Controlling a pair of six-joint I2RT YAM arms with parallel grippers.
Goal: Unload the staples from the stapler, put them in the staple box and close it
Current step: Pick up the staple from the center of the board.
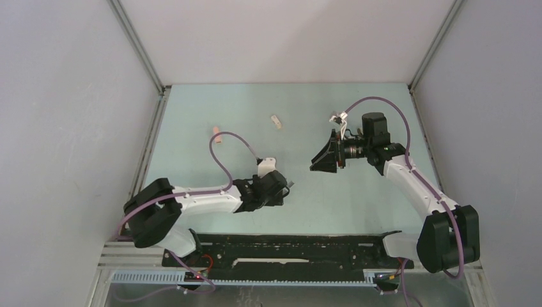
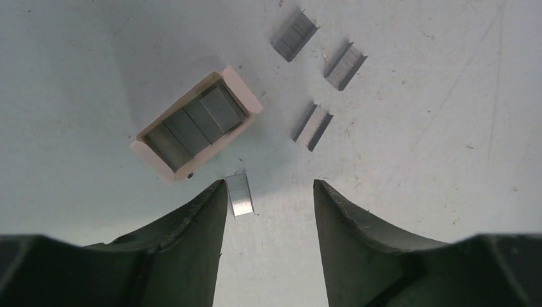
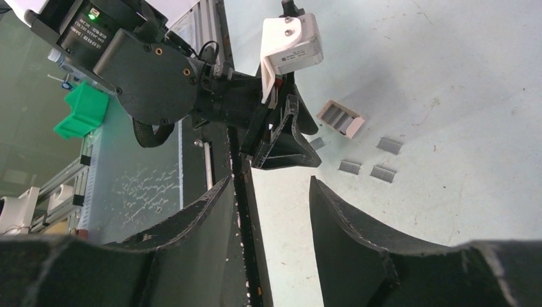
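Observation:
Several short silver staple strips lie loose on the pale table in the left wrist view: one (image 2: 294,36), another (image 2: 345,66), a third (image 2: 312,126). One more strip (image 2: 240,194) lies right beside my left fingertip. A small pink-white cardboard tray (image 2: 198,125) holds more strips. My left gripper (image 2: 270,185) is open and empty, low over the table. My right gripper (image 3: 270,179) is open and empty, raised and facing the left gripper (image 3: 281,141); it also sees the tray (image 3: 340,118) and strips (image 3: 388,145). I can pick out no stapler.
A small pink object (image 1: 217,134) and a small whitish object (image 1: 276,121) lie toward the back, too small to identify. A black rail (image 1: 287,246) runs along the near edge. White walls enclose the table. A green part (image 3: 80,112) sits off the table.

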